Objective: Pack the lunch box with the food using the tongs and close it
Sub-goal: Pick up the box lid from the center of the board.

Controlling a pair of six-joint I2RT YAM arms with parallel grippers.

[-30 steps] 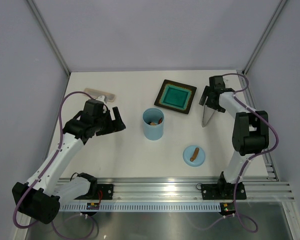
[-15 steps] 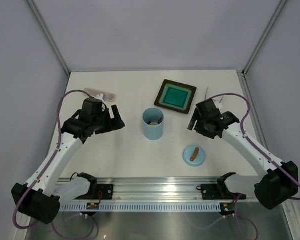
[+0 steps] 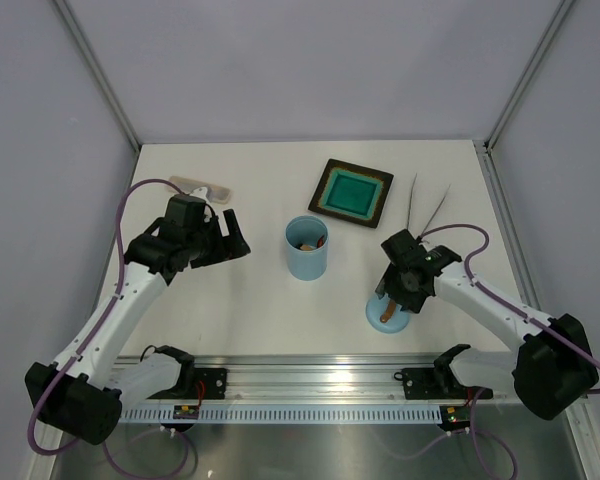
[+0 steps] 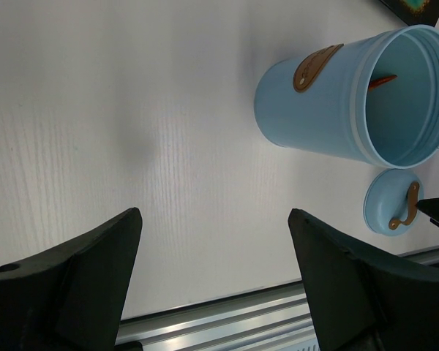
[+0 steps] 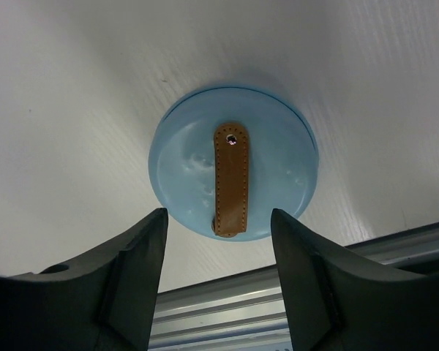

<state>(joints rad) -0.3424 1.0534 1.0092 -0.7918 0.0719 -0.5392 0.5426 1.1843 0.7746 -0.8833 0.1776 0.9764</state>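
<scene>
The light blue lunch box (image 3: 306,256) stands upright mid-table with no lid on; food (image 3: 307,241) lies inside it. In the left wrist view the lunch box (image 4: 328,110) is at upper right, an orange piece of food (image 4: 384,79) showing inside. Its round blue lid (image 5: 233,183) with the brown strap lies flat near the front edge, partly hidden in the top view (image 3: 395,318). My right gripper (image 3: 388,296) hovers over the lid, open (image 5: 218,216), fingers either side of its near edge. The tongs (image 3: 426,205) lie free at the back right. My left gripper (image 3: 237,238) is open (image 4: 214,213) and empty, left of the lunch box.
A square teal plate (image 3: 352,192) with a dark rim sits behind the lunch box. A flat pale object (image 3: 202,185) lies at the back left. The metal rail (image 3: 300,382) runs along the front edge; walls close in the sides and back.
My right gripper has come away from the tongs, which now lie on the table, and has swung forward over the lid with its jaws narrowing. The left arm has not moved.
</scene>
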